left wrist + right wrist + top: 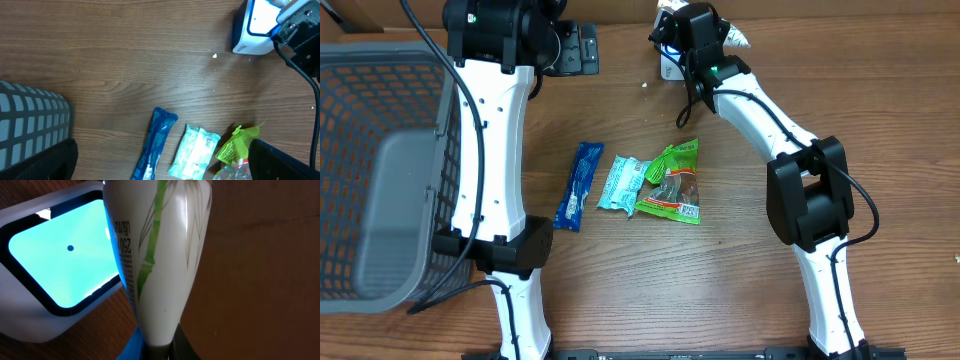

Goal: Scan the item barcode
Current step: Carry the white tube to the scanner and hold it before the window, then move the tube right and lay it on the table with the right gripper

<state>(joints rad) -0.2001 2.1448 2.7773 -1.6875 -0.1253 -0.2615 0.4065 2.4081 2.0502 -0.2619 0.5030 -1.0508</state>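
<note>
My right gripper (160, 349) is shut on the narrow end of a white tube (160, 255) printed with green bamboo and small black text. The tube stands just right of the white scanner (35, 315), whose window (55, 250) glows cyan. No barcode shows on the side of the tube that I see. From overhead, the right gripper (692, 35) hovers over the scanner (670, 68) at the table's far edge, and the tube's tip (736, 39) pokes out to the right. My left gripper (162, 162) hangs open above the table with nothing between its fingers (50, 160).
A blue packet (579, 186), a pale teal packet (623, 182) and a green packet (675, 182) lie side by side mid-table. A grey mesh basket (380, 170) fills the left side. The left gripper (570, 48) sits at the far edge, left of the scanner.
</note>
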